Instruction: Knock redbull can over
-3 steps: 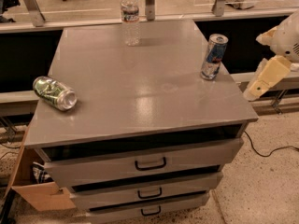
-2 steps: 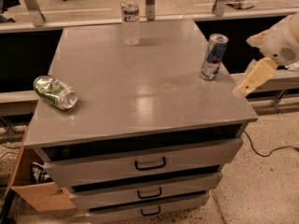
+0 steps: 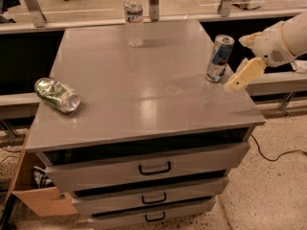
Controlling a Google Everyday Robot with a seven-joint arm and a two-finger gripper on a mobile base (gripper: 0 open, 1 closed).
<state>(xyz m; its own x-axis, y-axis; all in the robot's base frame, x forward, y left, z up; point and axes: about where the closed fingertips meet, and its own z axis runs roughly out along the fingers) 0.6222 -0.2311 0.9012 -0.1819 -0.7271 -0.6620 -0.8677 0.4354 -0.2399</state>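
Observation:
The redbull can (image 3: 219, 58), slim, blue and silver with a silver top, stands upright near the right edge of the grey cabinet top (image 3: 144, 95). My gripper (image 3: 237, 63) comes in from the right on a white arm. It is just right of the can, at about its height. Its cream fingers (image 3: 243, 74) are spread apart with nothing between them. A small gap shows between the lower finger and the can.
A clear water bottle (image 3: 134, 17) stands at the back middle of the top. A dented green can (image 3: 57, 95) lies on its side at the left edge. Drawers run below the front edge. A cardboard box (image 3: 36, 195) sits on the floor at the left.
My gripper has moved left, from beyond the cabinet's right edge to just beside the redbull can. The can still stands upright in the same place.

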